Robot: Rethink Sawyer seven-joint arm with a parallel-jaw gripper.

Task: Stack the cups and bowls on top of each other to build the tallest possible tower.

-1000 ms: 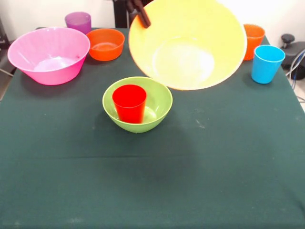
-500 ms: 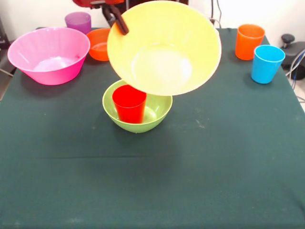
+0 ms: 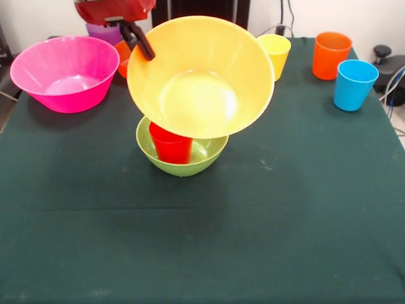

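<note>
My gripper point(image 3: 140, 45) is shut on the far-left rim of the large yellow-orange bowl point(image 3: 201, 76). It holds the bowl tilted, mouth toward the camera, just above the red cup point(image 3: 171, 144). The red cup stands upright inside the lime green bowl point(image 3: 182, 157) at the table's middle, and the yellow-orange bowl hides its top. The large pink bowl point(image 3: 64, 72) sits at the far left. The small orange bowl point(image 3: 123, 56) and the purple cup point(image 3: 96, 31) show only partly behind the gripper. The yellow cup point(image 3: 276, 53), orange cup point(image 3: 331, 54) and light blue cup point(image 3: 354, 83) stand at the far right. The small blue bowl is out of view.
The table point(image 3: 202, 240) has a dark green cloth. A black object point(image 3: 387, 63) with cables sits beyond the right edge.
The gripper has carried the yellow-orange bowl left and down until it hangs over the red cup. The yellow cup behind it has come into sight.
</note>
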